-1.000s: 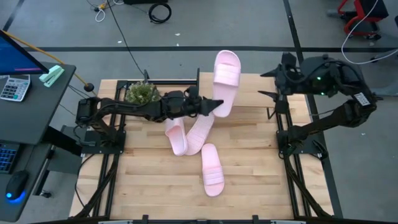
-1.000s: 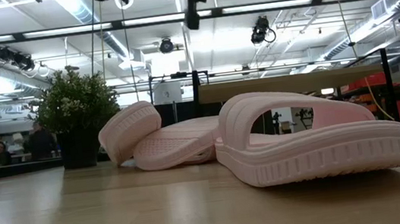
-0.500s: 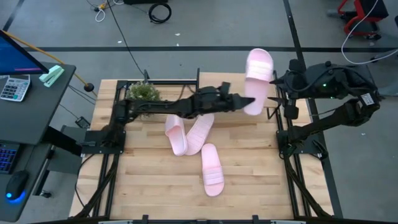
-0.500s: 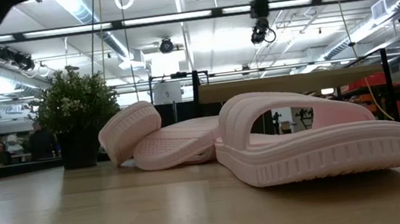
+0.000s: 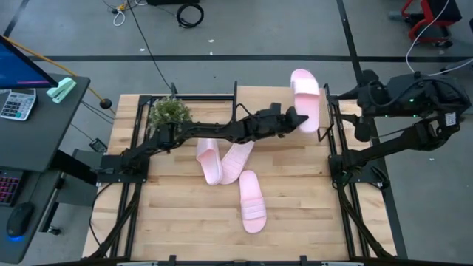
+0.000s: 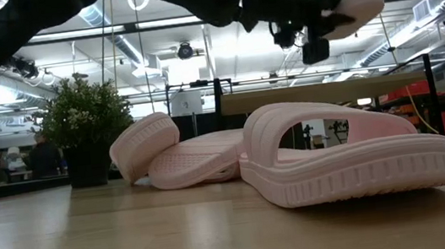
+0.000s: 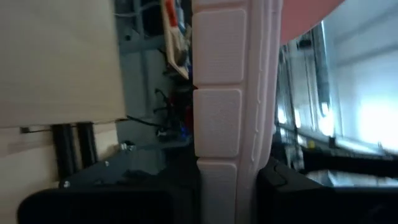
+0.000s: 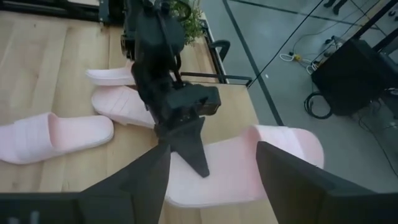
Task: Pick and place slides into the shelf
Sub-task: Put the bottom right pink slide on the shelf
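My left gripper (image 5: 297,120) reaches across from the table's left and is shut on one pale pink slide (image 5: 305,97). It holds the slide in the air over the far right of the table, above the right end of the shelf (image 6: 287,98). Three more slides rest on the tabletop: two overlap at the middle (image 5: 209,159) (image 5: 238,155), and one lies flat on its sole nearer the front (image 5: 252,199). My right gripper (image 8: 211,149) stands open at the table's right, facing the held slide (image 8: 273,149) without touching it. My left gripper pinches the slide's heel end (image 8: 214,163) between its two fingers. One finger (image 8: 189,149) lies on the footbed; the other is hidden under the sole (image 7: 217,124). The fingers come level from the table's left. The slide is lifted clear and held roughly flat.
A potted plant (image 5: 168,111) stands at the far left of the table. Black frame rails run along the left (image 5: 137,159) and right (image 5: 334,159) edges. The near half of the plank top is bare wood around the front slide.
My left gripper has carried the slide from above the table's far middle toward the right edge and a little down. It rolled as it went, but the slide still shows its strap and footbed. My right gripper has drawn back toward the right edge.
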Controlling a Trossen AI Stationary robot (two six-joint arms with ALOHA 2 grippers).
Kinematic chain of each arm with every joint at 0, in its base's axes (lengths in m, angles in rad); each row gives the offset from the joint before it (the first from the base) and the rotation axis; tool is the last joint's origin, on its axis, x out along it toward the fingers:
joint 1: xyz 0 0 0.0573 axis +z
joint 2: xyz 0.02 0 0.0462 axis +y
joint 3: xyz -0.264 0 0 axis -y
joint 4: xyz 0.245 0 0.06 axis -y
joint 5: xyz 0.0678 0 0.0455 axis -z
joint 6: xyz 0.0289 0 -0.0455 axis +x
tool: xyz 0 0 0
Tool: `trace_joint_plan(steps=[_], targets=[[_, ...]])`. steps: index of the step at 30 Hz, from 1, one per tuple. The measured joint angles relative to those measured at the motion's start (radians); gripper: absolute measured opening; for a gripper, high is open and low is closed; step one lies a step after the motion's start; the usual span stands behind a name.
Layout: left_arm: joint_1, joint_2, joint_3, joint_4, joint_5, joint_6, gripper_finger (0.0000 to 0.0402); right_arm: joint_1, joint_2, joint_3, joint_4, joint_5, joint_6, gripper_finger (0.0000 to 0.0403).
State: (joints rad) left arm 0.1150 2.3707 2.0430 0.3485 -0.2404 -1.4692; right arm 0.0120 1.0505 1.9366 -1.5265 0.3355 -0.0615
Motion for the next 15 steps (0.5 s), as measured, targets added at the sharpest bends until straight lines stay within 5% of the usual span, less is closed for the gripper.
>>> trace_joint_plan(steps=[6,15], targets=[[0.009,0.002,0.003,0.007,-0.032,-0.042,0.0097,0.000,-0.006,0.000,0.000,-0.013,0.008,0.0242],[0.048,-0.001,0.126,-0.119,-0.025,0.063,0.0075,0.000,-0.005,0.000,0.000,-0.030,0.008,0.0242]])
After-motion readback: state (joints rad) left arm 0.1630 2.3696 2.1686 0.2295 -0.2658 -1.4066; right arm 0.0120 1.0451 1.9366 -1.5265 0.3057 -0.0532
